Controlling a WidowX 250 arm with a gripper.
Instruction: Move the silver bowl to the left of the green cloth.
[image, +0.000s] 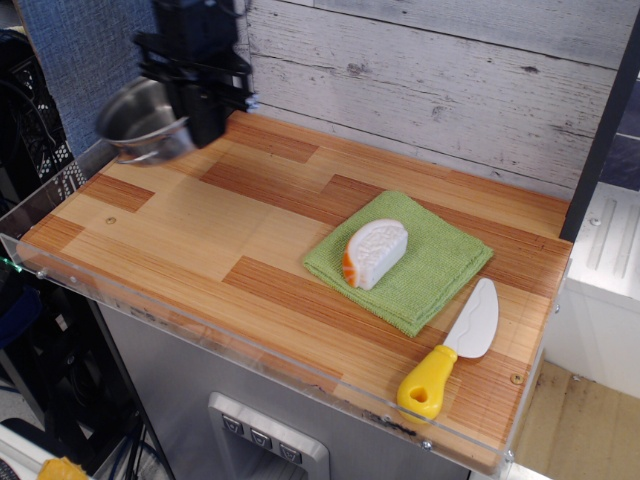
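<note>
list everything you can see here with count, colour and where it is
bowl: 1, silver, lifted above the table's back-left corner, held by the gripper
cloth: 1, green, flat on the table, right of centre
toy food piece: 1, white with an orange edge, on the cloth
knife: 1, white blade, yellow handle, front-right of the cloth
table: 1, striped wood with a clear plastic rim
wall: 1, whitewashed planks, behind the table
gripper: 1, black, at back left, gripping the bowl's rim
</note>
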